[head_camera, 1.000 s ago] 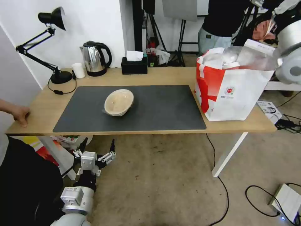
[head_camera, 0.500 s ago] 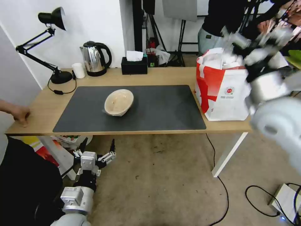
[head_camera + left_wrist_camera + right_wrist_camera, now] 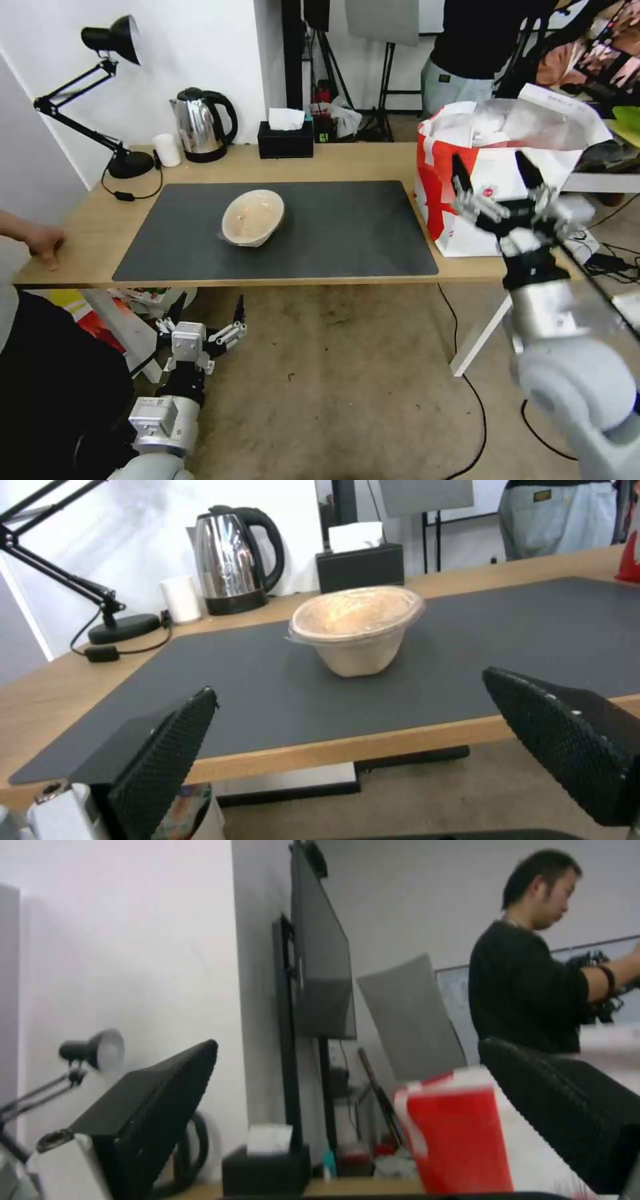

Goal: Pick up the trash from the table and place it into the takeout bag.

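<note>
A beige shallow paper bowl (image 3: 253,217), the trash in view, sits tilted on the dark mat (image 3: 333,233) of the light-wood table (image 3: 347,160). The left wrist view shows the same bowl (image 3: 353,625), with a clear film over its top. The takeout bag (image 3: 497,143), white with a red side, stands open at the table's right end. My right gripper (image 3: 492,173) hangs open and empty in front of the bag, near the table's front edge. The bag's red side (image 3: 460,1140) shows beyond its fingers (image 3: 153,1110). My left gripper (image 3: 209,305) waits open below the table's front edge, left of the bowl.
At the back of the table stand a steel kettle (image 3: 203,127), a black tissue box (image 3: 285,139), a white cup (image 3: 167,150) and a black desk lamp (image 3: 123,160). A person's hand (image 3: 43,243) rests on the table's left corner. Cables (image 3: 467,387) lie on the floor.
My right arm has swung down from above the bag to in front of it, gripper open and empty. The left arm and the bowl have stayed put.
</note>
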Controlling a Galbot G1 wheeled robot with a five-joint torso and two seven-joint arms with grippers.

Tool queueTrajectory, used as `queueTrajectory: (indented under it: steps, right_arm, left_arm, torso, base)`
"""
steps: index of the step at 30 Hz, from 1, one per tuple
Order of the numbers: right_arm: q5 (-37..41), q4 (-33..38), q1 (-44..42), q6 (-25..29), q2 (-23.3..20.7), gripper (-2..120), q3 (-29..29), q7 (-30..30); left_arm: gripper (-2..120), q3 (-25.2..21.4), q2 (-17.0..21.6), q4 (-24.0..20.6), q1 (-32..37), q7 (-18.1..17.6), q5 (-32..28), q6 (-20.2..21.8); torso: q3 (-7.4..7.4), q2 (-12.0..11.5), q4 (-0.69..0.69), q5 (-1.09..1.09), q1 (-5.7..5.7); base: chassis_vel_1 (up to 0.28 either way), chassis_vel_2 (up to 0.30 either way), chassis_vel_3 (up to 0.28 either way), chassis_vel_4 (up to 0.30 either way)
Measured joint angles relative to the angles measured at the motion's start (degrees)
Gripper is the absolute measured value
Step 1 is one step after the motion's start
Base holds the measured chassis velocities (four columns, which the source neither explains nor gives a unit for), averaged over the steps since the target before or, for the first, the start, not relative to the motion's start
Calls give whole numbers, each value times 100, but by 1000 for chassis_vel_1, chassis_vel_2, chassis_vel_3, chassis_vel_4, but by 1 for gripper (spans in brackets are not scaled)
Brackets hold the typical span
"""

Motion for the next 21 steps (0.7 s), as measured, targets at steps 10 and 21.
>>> queueTrajectory:
  steps: [10, 21]
  right_arm:
    - [-1187, -414, -890, 999, 921, 100, -752, -826]
    - [-1969, -1361, -986, 1823, 1153, 100, -1007, -1028]
  left_arm:
    - [100, -1, 0, 0, 0, 0, 0, 0]
    - [100, 0, 0, 0, 0, 1, 0, 0]
  torso:
    - [0, 0, 1, -1, -1]
    - [1, 0, 1, 1, 0]
  base:
    - [0, 0, 0, 0]
    - [0, 0, 0, 0]
